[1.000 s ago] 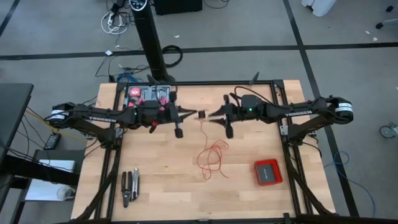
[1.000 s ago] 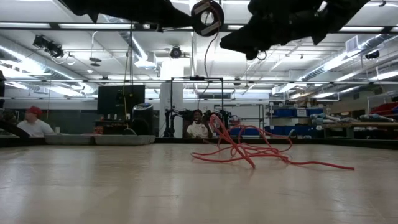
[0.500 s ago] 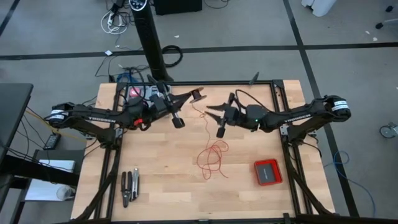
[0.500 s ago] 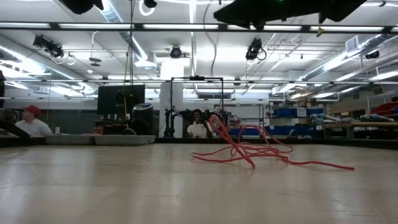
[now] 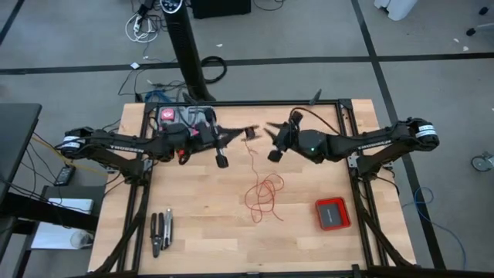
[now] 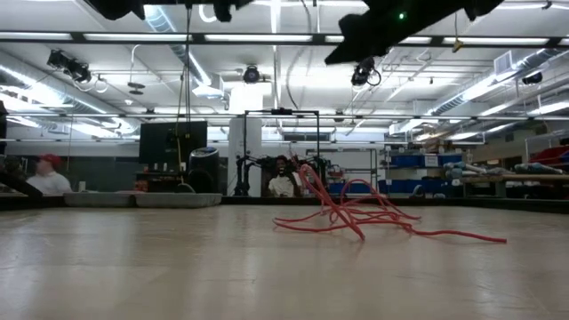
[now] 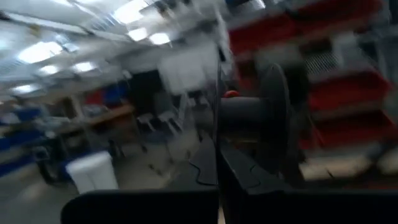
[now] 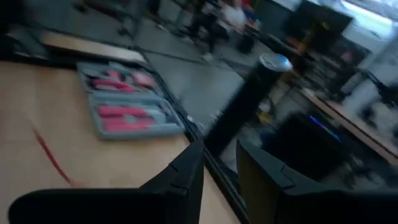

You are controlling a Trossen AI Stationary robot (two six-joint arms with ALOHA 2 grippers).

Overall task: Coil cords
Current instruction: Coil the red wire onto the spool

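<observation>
Raised higher, left fingers [image 5: 241, 133] clench the spool [image 5: 250, 133] (right fingers [image 5: 272, 133] released); tool tray [image 5: 184, 116] full

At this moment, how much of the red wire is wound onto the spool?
Little looks wound. The left gripper is shut on the black spool, held above the table. The right gripper hangs open beside it. Most of the red wire lies in loose loops on the table.

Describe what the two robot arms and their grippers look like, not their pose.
Both arms are dark, slim and jointed, with white lettering along the forearm and a white-banded joint near each base. The left gripper and the right gripper each end in two dark, pointed fingers. A small green light glows on the right arm's wrist, and a black cable arcs over it.
</observation>
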